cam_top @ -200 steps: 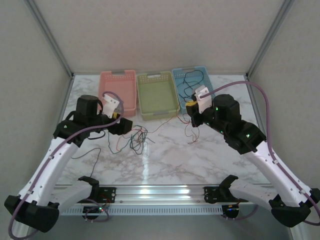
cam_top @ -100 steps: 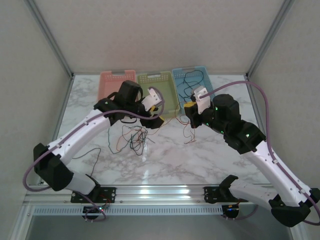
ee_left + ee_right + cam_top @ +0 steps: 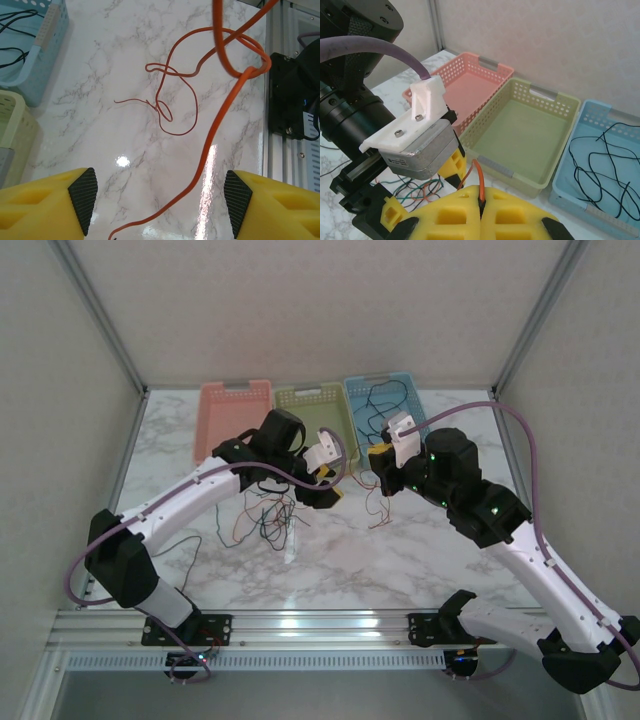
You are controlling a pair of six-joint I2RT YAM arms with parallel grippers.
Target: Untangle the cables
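- Table (image 3: 420,560): the open marble between the two arms was, I'd say, the right place to lay out a freed strand, not over the heap.
- Baskets: pink basket (image 3: 232,412), green basket (image 3: 312,408) and blue basket (image 3: 352,405) sat in a row at the far edge. Black cables (image 3: 605,165) lay in the blue one.
- Right tool (image 3: 481,200): fully closed. You had the orange cable (image 3: 210,145) pinched at the very fingertips and lifted off the table in front of the blue basket.
- Left tool (image 3: 160,200): jaws stood apart with nothing held, low over the table just beside the right tool. The orange strand ran down between the yellow fingers (image 3: 45,200) and touched neither.
- Tangle (image 3: 270,520): the red, green and black strands lay heaped on the table beside the left wrist, on the near side of the green basket.
- Orange strand, detail: it crossed itself in a loop just below your grip, and its tail curled flat on the table.
- Step, as I read it: a second grip on that strand. You wanted it centred between the pads before closing.
- Better to have gripped below the loop, then drawn the tools apart slowly so the loop opened rather than cinched.
- Risk: wire that thin could slip out of the pads.
- I couldn't tell whether the tail ran back into the heap, so a gentle pull was the safe call.
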